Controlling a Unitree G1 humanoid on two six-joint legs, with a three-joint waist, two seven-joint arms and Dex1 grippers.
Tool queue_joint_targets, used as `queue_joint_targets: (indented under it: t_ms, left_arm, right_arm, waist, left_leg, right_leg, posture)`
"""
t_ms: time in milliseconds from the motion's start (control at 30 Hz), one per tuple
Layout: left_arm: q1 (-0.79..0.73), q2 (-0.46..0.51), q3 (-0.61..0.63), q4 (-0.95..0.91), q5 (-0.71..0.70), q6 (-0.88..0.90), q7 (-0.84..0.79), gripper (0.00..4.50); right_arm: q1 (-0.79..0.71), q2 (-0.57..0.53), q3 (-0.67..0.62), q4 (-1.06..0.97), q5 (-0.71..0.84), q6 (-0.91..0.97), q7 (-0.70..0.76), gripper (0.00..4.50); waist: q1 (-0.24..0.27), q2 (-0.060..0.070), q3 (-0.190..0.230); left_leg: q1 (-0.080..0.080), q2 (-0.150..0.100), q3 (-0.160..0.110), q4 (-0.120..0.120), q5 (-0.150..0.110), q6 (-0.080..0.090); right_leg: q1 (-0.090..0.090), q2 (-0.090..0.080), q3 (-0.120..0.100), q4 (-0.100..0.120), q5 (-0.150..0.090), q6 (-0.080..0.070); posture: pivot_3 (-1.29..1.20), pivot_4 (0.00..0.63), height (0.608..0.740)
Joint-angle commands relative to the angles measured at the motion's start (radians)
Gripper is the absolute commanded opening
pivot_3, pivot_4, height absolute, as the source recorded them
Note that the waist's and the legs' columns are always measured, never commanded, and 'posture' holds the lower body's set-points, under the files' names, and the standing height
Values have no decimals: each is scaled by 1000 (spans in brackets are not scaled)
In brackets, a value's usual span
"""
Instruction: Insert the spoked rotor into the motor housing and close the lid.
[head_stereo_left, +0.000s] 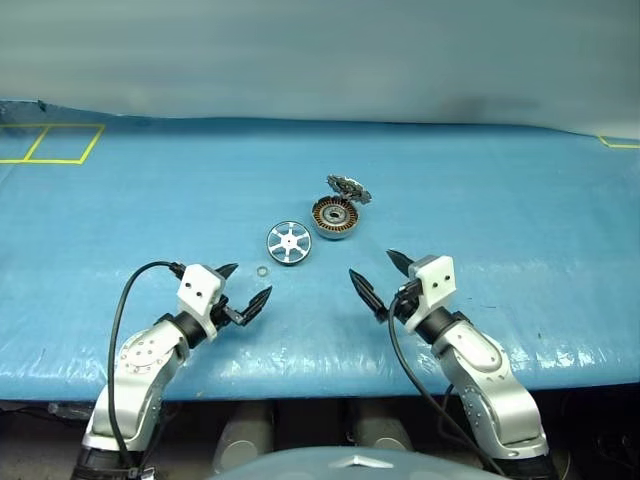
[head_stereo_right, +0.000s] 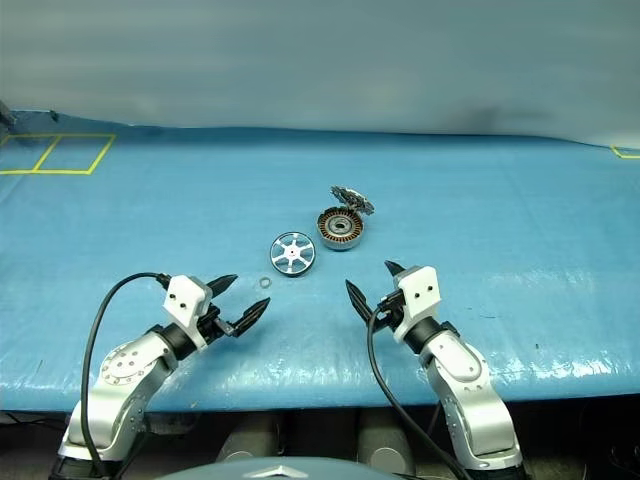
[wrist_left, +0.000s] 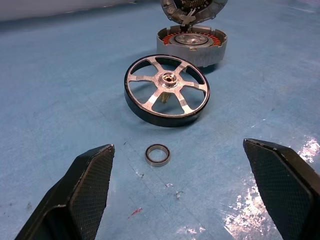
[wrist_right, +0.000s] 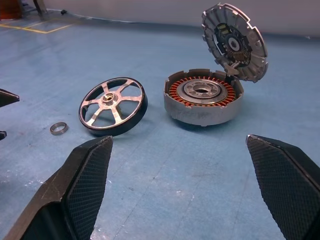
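Here, both of my grippers stand wide open and empty over the blue table cover (head_stereo_left: 520, 215), with the motor parts laid out ahead of them.

The spoked rotor (head_stereo_left: 288, 242) lies on the cover, one edge slightly raised, just beside the motor housing (head_stereo_left: 335, 217) but not touching it. I see the housing resting open, its copper-brown windings and silver hub exposed, with the lid (head_stereo_left: 348, 187) tilted up at its far rim. A small ring washer (head_stereo_left: 263, 271) lies near the rotor, between it and my left gripper (head_stereo_left: 242, 288). My right gripper (head_stereo_left: 383, 277) hovers on the near side of the housing, well short of it, holding nothing.
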Motion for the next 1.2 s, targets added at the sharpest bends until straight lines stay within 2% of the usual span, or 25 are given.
queue_joint_targets:
  t_ms: [33,800,1033,1200]
  left_arm:
    - [1,4,19,-36,-11,-11,1,4489]
    - [-7,12,11,-31,8,-7,7,4489]
    - [-4,10,8,-32,12,-5,8,4489]
    - [-10,8,4,-30,13,-3,8,4489]
  right_arm:
    - [-14,-7,-3,-9,8,-3,9,4500]
    - [-11,-19,10,-9,-24,40,-23,4500]
    - [-54,-23,25,-30,-47,158,-62,4500]
    - [-200,-171,145,-50,-100,358,37,4500]
  waist:
    - [0,0,0]
    - [1,0,0]
    - [1,0,0]
    - [-2,0,0]
  left_leg:
    - [0,0,0,0,0,0]
    - [0,0,0,0,0,0]
    - [0,0,0,0,0,0]
    - [0,0,1,1,0,0]
  right_leg:
    - [0,0,0,0,0,0]
    - [0,0,0,0,0,0]
    - [0,0,0,0,0,0]
    - [0,0,1,0,0,0]
  posture:
    - [0,150,740]
    - [0,150,740]
    - [0,150,740]
    - [0,150,740]
